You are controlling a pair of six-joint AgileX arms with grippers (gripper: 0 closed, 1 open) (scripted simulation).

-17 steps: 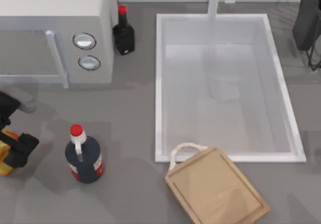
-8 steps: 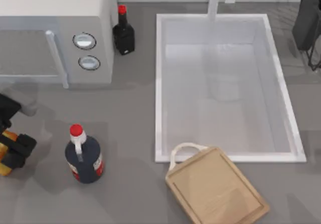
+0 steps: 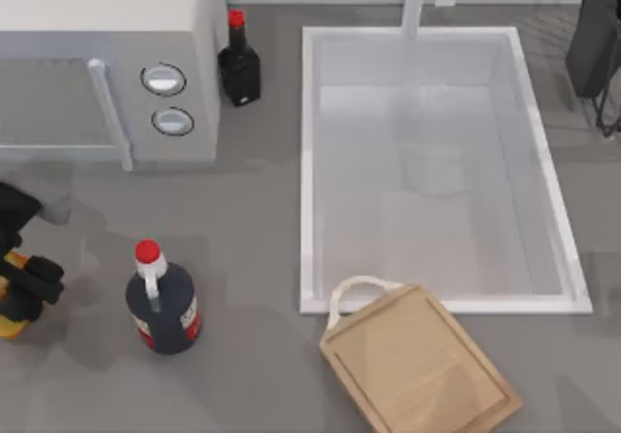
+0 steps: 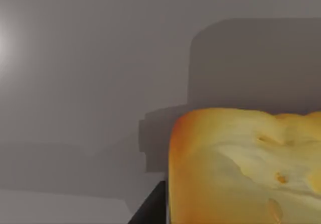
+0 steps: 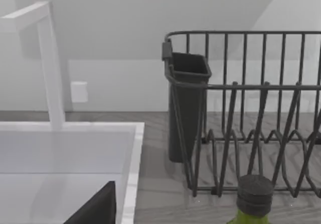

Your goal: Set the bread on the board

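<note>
1. The left claw (image 3: 21,292) sits at the far left edge of the desk (image 3: 252,219), its dark fingers clenched on the bread (image 3: 12,307), whose golden-yellow body pokes out on either side of them.
2. In the left wrist view the bread (image 4: 246,166) looms close, a toasted yellow block with a dark finger (image 4: 150,209) pressed against its side; whether it is lifted clear of the desk or resting on it is hard to judge.
3. The board (image 3: 417,365), light tan with a white loop handle, lies bare at the lower middle of the desk, well apart from the bread and turned at an angle, its handle end touching or just overlapping the rim of the sink (image 3: 307,161).
4. Between claw and board stands a round dark bottle with a red cap (image 3: 161,302), upright, just beside the claw on its right.
5. A microwave (image 3: 107,64) occupies the upper left, with a slimmer red-capped dark bottle (image 3: 239,64) between it and the sink.
6. The white sink fills the upper right of the desk, a faucet (image 3: 415,1) at its far edge.
7. The right arm (image 3: 592,35) is out of the top view; I cannot tell how its claw stands. Its wrist view takes in the faucet (image 5: 50,63), a dark wire dish rack (image 5: 251,113) with a cutlery cup (image 5: 186,108), and the dark-capped top of a green bottle (image 5: 255,201).
</note>
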